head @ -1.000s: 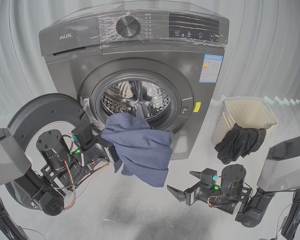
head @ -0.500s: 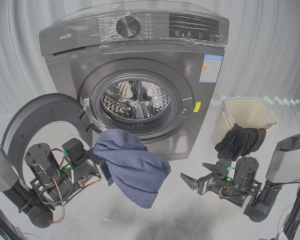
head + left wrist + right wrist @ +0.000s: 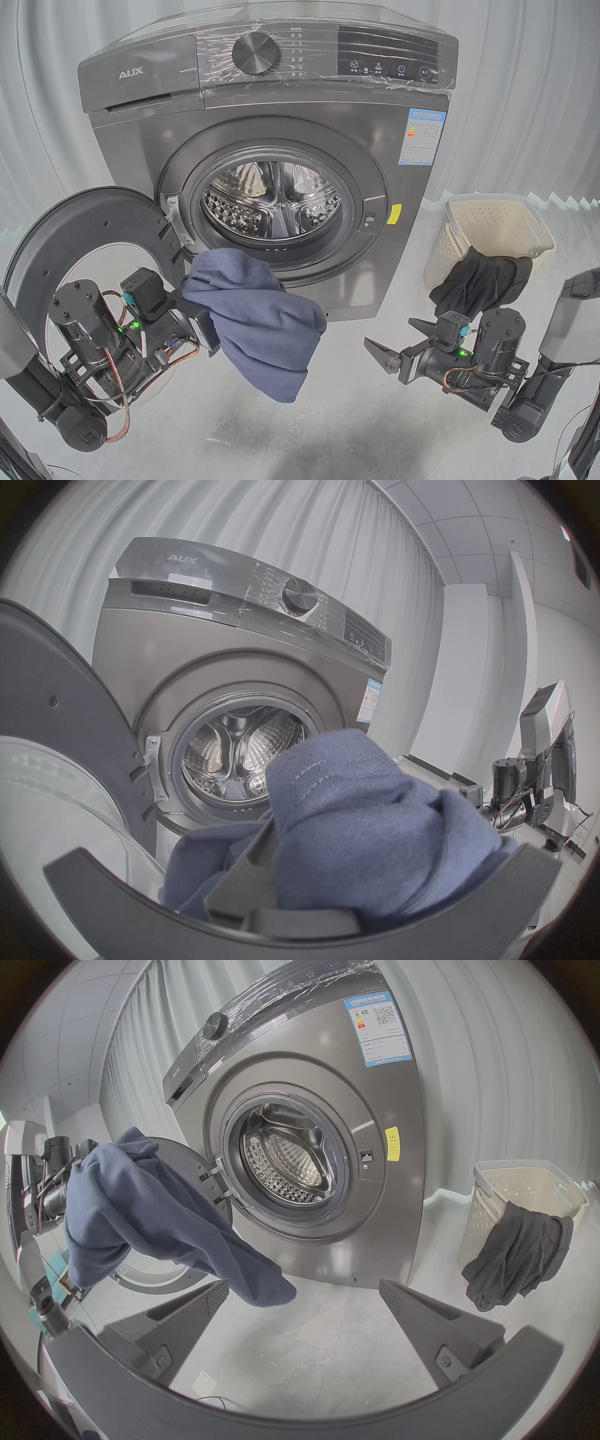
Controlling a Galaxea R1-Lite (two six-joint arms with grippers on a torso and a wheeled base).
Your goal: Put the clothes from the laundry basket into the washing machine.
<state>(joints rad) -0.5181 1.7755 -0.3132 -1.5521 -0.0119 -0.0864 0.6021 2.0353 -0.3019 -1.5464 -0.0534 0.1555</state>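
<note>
Hanging from the left gripper (image 3: 211,326), clamped tight on it, the blue garment (image 3: 262,322) droops just below the drum opening (image 3: 275,197), which lies up and forward; the right gripper (image 3: 390,335) gapes empty near the laundry basket (image 3: 500,228)

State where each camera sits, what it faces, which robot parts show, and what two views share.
Head view: on the head, looking down at the washing machine; both arms show.
Left wrist view: on the left wrist, facing the drum; left gripper holds blue garment.
Right wrist view: on the right wrist, facing drum and laundry basket; open right gripper.
Wrist views share the blue garment.
</note>
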